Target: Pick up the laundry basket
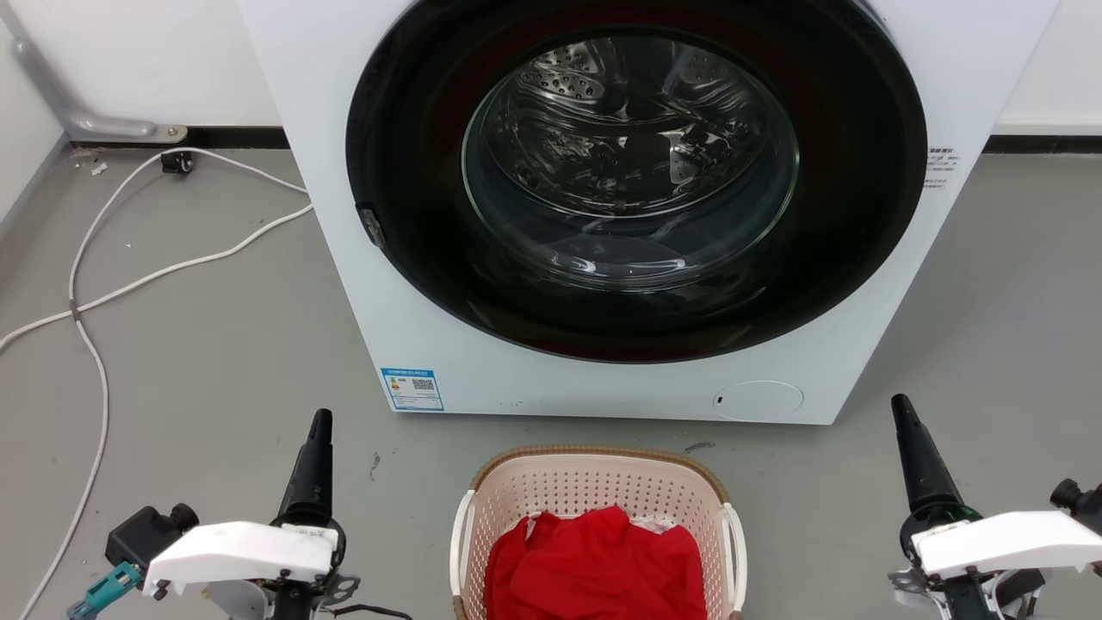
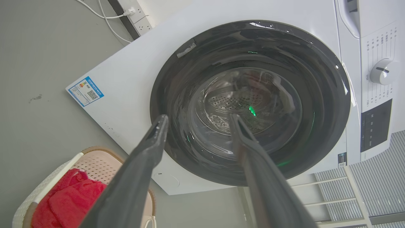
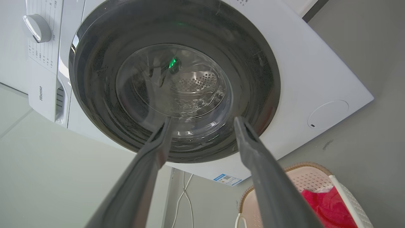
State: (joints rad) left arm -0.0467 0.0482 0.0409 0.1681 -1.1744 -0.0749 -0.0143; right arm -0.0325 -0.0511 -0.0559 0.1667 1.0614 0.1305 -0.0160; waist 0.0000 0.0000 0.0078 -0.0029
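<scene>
Grey concrete floor [image 1: 172,344] runs up to a white washing machine [image 1: 327,258] with its door shut. Both sets of fingers point at that door.

The laundry basket [image 1: 603,491] stands on the floor between my two grippers, inboard of each and set back from the fingertips toward the wrists. A red cloth [image 1: 594,560] is heaped inside it. Its white side handles face outward, one toward each arm, and both are well apart from any finger.

The left gripper [image 2: 198,118] is spread wide with nothing between its fingers, and I see only the machine's glass past them. The right gripper [image 3: 203,122] is equally wide and equally empty. A white cable [image 1: 95,362] trails on the floor outboard of the left gripper, clear of the work.

By my reading, the task has not begun: there is no contact and no grip, and the basket rests fully on the ground. I have yet to swing each gripper inward and down to its handle, close on both, and lift evenly so the load does not tip.
</scene>
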